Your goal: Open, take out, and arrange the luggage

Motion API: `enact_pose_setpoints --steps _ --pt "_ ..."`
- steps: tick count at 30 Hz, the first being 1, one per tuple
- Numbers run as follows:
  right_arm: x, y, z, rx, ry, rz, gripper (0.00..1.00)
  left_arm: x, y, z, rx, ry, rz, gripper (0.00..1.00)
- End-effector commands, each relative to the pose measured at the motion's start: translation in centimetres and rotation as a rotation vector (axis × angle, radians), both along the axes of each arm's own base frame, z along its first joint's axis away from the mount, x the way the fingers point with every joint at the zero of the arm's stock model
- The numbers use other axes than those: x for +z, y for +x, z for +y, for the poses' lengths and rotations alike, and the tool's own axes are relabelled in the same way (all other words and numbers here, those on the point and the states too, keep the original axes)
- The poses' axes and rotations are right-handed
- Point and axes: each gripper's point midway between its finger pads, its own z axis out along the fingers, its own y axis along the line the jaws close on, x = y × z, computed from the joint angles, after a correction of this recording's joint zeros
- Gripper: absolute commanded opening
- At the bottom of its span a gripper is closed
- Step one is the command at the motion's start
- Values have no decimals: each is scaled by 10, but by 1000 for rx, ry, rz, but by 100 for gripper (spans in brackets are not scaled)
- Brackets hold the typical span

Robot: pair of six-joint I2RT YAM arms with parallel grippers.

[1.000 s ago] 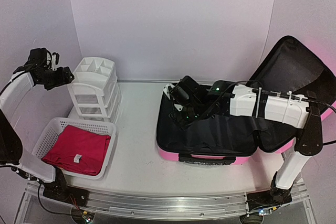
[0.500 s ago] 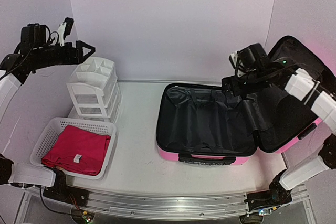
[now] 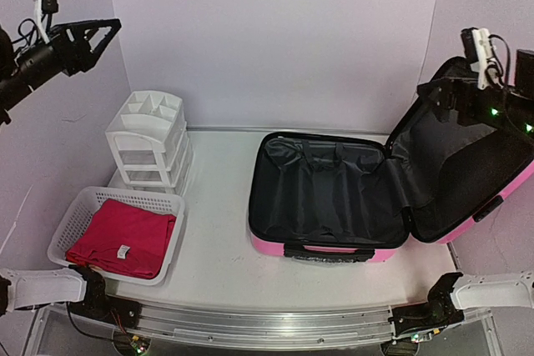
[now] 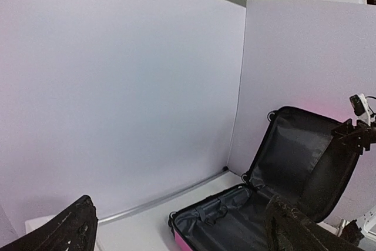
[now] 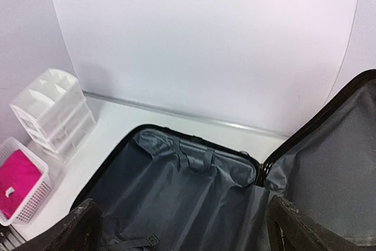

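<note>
From my station I see the luggage [image 3: 334, 206] lying open on the table [image 3: 217, 248], right of centre, its pink shell down and the black lining facing up. The lid [image 3: 467, 164] is swung out to the right and leans tilted. My right gripper [image 3: 437, 94] hangs high over the lid's upper edge, near it but not touching; its wrist view shows both fingers [image 5: 82, 227] spread wide with nothing between them. My left gripper [image 3: 98, 39] is high at the far left, above the organizer [image 3: 148, 143] and well apart from the luggage. It is also spread, with nothing in it. A basket [image 3: 117, 196] at the near left holds a red cloth [image 3: 125, 235].
</note>
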Motion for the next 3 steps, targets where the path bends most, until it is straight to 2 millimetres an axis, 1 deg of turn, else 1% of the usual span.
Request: enact_pose_setpoints --steps 1,3 --pt "12 -13 3 63 24 -54 98 36 -15 12 41 -50 -130 99" --pt "10 -14 -4 36 29 -63 98 35 -15 13 44 -50 -128 99"
